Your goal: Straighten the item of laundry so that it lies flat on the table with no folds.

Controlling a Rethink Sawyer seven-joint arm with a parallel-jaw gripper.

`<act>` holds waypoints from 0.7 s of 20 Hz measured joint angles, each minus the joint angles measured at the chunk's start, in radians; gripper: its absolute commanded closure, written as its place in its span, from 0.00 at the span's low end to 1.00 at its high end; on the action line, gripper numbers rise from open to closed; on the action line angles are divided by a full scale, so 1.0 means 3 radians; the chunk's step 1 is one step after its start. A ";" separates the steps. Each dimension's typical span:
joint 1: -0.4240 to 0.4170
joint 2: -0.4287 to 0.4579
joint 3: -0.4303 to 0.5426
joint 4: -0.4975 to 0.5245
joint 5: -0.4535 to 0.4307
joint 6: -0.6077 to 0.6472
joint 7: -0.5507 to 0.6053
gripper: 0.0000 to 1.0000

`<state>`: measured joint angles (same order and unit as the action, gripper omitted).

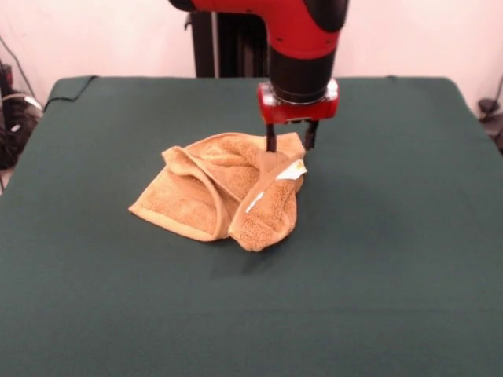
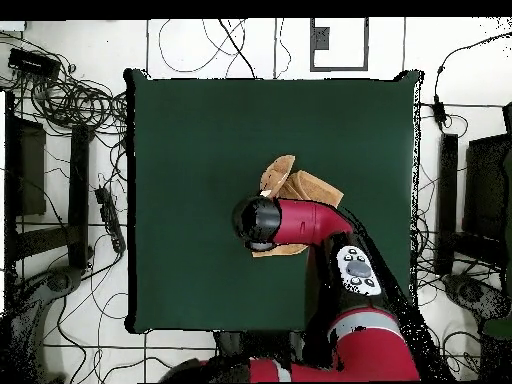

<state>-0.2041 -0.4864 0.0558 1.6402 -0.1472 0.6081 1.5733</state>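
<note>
Front view: jaws point(image 1: 289, 143) down at towel's far edge, two dark prongs a wide gap apart, tips sunk into cloth by white label point(image 1: 292, 170); they pinch no fabric. Towel point(image 1: 220, 196) bunched, folded over itself, near middle of surface point(image 1: 393, 275), well clear of every edge. Step in hand, by my reading: taking hold of folded-over flap. Next move calls for lifting and drawing flap outward to unfold it.

Bright, even indoor light; soft shadow beside the towel point(image 1: 224, 195).
</note>
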 measured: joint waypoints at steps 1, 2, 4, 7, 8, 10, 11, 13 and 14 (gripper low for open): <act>0.0011 -0.0002 0.0000 0.0000 0.0004 0.0000 0.0000 0.00; 0.0022 -0.0004 0.0000 -0.0001 0.0008 0.0000 0.0000 0.00; 0.0042 -0.0008 0.0000 -0.0001 0.0019 0.0000 0.0000 0.00; 0.0073 -0.0009 0.0000 -0.0004 0.0073 0.0000 0.0000 0.00; 0.0080 -0.0009 0.0000 -0.0004 0.0093 0.0000 0.0000 0.00; 0.0090 -0.0009 0.0000 -0.0004 0.0124 0.0000 0.0000 0.00; 0.0091 -0.0009 0.0000 -0.0004 0.0132 0.0000 0.0000 0.00; 0.0089 -0.0007 0.0000 -0.0004 0.0153 0.0000 0.0000 0.00; 0.0088 -0.0005 0.0001 -0.0004 0.0155 0.0000 0.0000 0.00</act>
<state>-0.1778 -0.4880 0.0560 1.6389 -0.1008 0.6081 1.5733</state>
